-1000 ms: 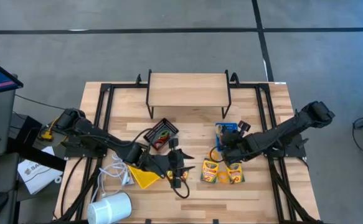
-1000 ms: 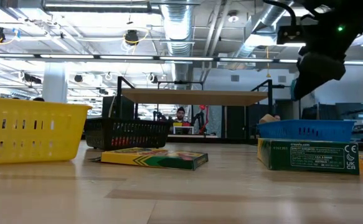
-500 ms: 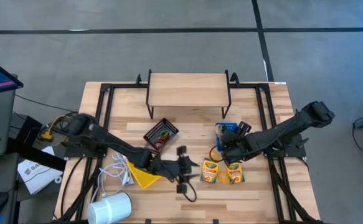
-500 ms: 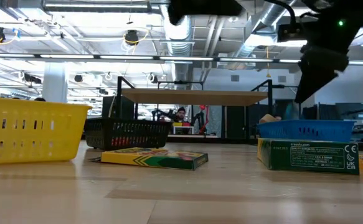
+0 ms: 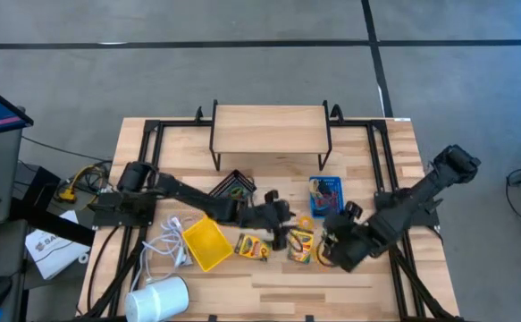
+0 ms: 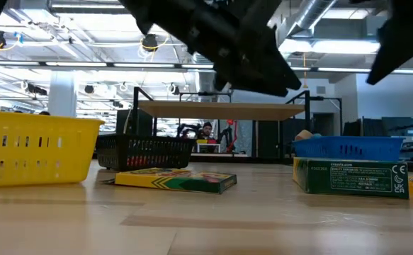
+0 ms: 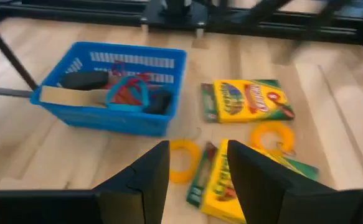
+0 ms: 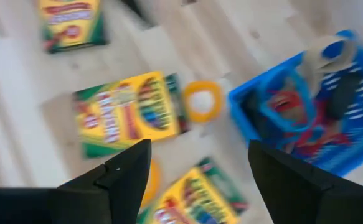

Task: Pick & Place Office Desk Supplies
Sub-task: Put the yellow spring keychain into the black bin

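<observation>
Left end effector (image 5: 282, 234) – fingers parted, empty, hovering counter centre above crayon boxes (image 7: 248, 99). Right end effector (image 5: 330, 251) – spread wide, empty, at its 3 o'clock. Blue bin (image 5: 326, 195) at 12 o'clock of boxes; yellow bin (image 5: 205, 244) at 9 o'clock. Boxes likely light, stiff card – pinch across narrow sides. Tape rolls firm, thick. Left wrist view shows bin contents and tape rolls; low view only bin walls, box edges.
</observation>
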Motion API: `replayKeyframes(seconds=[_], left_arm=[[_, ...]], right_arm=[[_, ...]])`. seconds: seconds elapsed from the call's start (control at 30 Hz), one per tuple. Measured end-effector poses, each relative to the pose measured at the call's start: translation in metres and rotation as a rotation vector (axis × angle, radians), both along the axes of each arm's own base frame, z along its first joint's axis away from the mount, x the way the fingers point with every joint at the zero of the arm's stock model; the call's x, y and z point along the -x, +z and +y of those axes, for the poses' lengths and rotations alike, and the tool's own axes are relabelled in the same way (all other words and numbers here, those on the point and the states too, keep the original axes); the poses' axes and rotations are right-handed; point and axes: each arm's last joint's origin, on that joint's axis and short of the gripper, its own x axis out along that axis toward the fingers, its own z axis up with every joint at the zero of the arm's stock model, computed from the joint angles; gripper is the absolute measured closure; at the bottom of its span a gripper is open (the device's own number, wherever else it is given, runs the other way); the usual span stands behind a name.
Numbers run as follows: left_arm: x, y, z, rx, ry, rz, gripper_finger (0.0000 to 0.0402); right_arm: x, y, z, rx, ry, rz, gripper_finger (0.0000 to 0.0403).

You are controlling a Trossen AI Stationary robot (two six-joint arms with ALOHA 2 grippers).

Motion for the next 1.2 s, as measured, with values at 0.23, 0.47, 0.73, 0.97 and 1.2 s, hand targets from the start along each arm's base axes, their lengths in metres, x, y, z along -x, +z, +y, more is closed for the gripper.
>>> replayKeyframes(seconds=[0.23, 0.47, 0.73, 0.97, 1.2], left_arm=[[-0.008, -0.020, 0.022, 0.072, -0.001, 0.057, 0.0244], [-0.017, -0.043, 0.024, 0.096, 0.016, 0.074, 0.0245], [-0.048, -0.058, 0.025, 0.111, 0.011, 0.066, 0.0245], [-0.055, -0.071, 0.031, 0.064, 0.072, 0.126, 0.0252], [-0.057, -0.088, 0.036, 0.048, 0.107, 0.146, 0.0253]], right_arm=[[0.014, -0.013, 0.016, -0.061, -0.025, -0.051, 0.0137], [0.019, -0.021, 0.017, -0.053, -0.049, -0.077, 0.0137], [0.015, -0.025, 0.015, -0.055, -0.045, -0.104, 0.0137], [0.016, -0.025, 0.018, -0.064, -0.035, -0.116, 0.0137], [0.015, -0.024, 0.019, -0.074, -0.035, -0.126, 0.0137]])
